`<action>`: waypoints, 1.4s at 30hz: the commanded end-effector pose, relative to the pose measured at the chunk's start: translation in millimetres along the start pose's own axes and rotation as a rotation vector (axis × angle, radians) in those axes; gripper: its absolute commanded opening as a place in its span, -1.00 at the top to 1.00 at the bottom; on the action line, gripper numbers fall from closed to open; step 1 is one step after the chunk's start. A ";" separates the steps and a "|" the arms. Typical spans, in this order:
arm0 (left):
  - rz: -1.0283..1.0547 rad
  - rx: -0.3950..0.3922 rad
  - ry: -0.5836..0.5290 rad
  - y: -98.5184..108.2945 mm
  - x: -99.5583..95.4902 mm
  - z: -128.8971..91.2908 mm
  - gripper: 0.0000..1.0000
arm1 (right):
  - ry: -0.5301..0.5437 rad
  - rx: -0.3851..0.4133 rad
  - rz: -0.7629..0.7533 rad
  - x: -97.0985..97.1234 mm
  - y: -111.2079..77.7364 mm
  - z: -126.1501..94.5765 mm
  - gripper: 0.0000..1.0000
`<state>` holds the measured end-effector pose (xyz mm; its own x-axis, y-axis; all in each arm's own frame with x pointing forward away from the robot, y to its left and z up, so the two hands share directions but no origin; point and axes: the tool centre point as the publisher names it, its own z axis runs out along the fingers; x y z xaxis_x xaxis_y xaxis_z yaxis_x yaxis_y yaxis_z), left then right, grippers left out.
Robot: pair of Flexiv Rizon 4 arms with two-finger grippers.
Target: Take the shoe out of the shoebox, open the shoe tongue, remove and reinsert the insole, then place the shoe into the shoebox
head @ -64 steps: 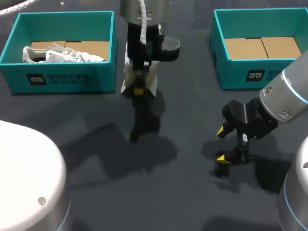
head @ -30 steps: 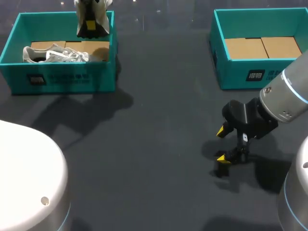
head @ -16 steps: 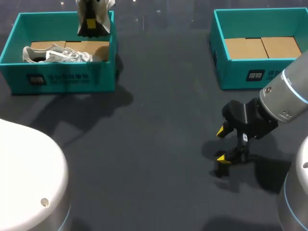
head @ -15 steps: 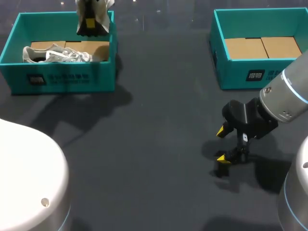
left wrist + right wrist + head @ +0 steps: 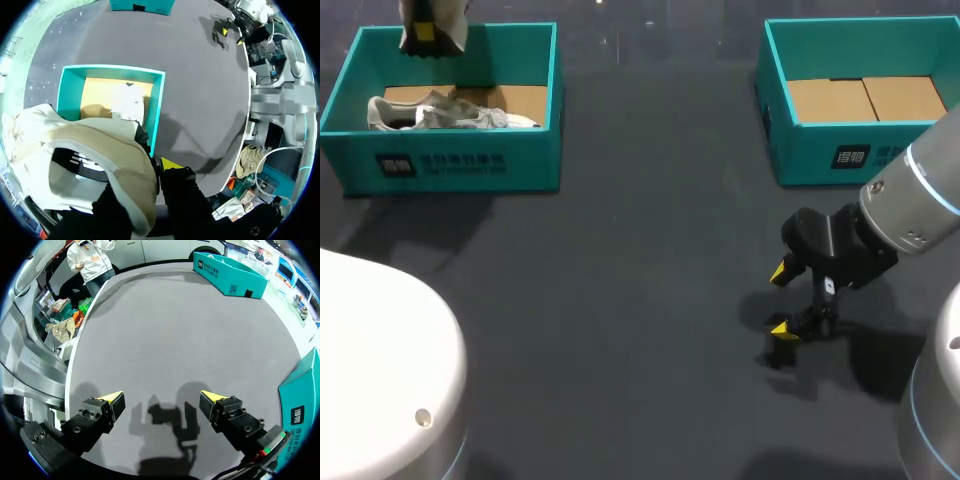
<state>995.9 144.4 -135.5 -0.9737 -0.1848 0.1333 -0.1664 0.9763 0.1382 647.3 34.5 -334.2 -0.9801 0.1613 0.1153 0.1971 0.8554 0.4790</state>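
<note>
Nearest me, my right gripper [image 5: 779, 300] hangs just above the table [image 5: 650, 300] with its fingers spread wide and nothing between them. It is well apart from both boxes, so it cannot steady anything if the far side goes wrong. If I swing it carelessly, it could clip the front wall of the right shoebox [image 5: 820, 155], which holds only its cardboard floor. Farther out, the left shoebox [image 5: 460, 165] already has a second shoe [image 5: 450, 112] lying along its floor. At the far edge, my left gripper [image 5: 420, 35] is pinching the shoe [image 5: 95, 150] in the air over that box's back wall. The wrist view shows only one yellow tip beside the shoe; the other is hidden behind it, so I cannot judge how deep the bite is. My main worry is the soft upper sliding out of the pinch. The shoe would then fall behind the box or onto the one inside. On a descent, the sole could also catch the rim and shove or tip the light box, or jam against the second shoe.
</note>
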 end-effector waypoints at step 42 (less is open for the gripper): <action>0.781 -0.246 -0.321 104.6 -138.6 31.1 1.00 | -0.003 0.001 0.000 1.4 -0.5 0.5 -1.00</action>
<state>1115.5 274.1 -168.0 -0.9161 0.3956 0.0651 0.4004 0.8950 0.1968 647.3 34.5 -334.2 -0.9801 0.1613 0.1154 0.1972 0.8554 0.4789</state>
